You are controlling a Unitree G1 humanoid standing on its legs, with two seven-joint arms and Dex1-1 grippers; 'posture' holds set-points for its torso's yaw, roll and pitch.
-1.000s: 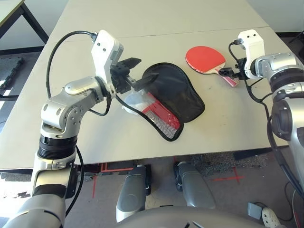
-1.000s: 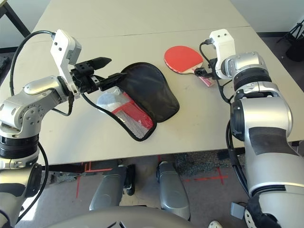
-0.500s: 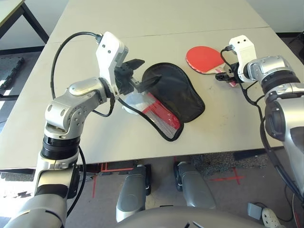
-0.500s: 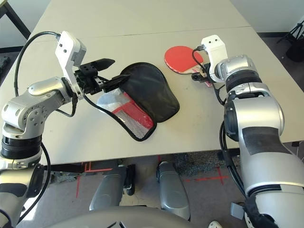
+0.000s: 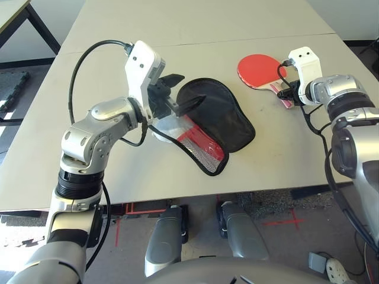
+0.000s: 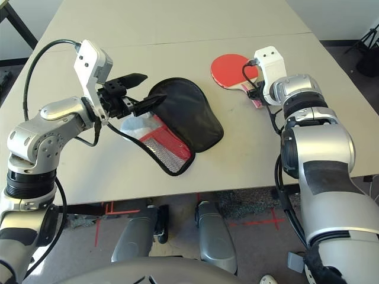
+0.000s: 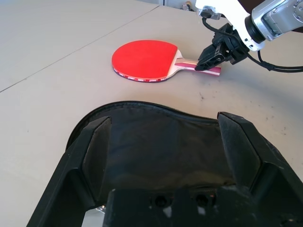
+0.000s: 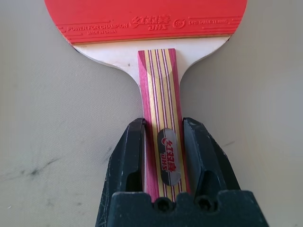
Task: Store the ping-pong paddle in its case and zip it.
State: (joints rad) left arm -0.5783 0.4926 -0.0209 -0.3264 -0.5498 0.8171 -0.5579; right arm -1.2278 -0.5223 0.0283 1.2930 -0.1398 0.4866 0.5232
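Observation:
The ping-pong paddle (image 5: 259,71) lies flat at the table's far right, red face up. My right gripper (image 5: 285,94) is shut on its striped wooden handle (image 8: 161,94), one finger pressed to each side. The case (image 5: 222,118) lies open at the table's middle, black flap uppermost, with red lining and a mesh pocket (image 5: 201,145) showing at its near side. My left gripper (image 5: 180,92) stands open at the case's left rim. Its fingers are spread wide and the raised black flap (image 7: 161,151) spans between them.
A pale, shiny sheet (image 5: 166,127) shows inside the case's mouth below the left gripper. The table's front edge (image 5: 177,198) runs close below the case. A seam (image 5: 207,44) crosses the table behind both things. Bare tabletop lies between the case and the paddle.
My right gripper has closed on the paddle's handle, and the paddle has shifted slightly to the right. The left gripper has stayed wide at the case's rim.

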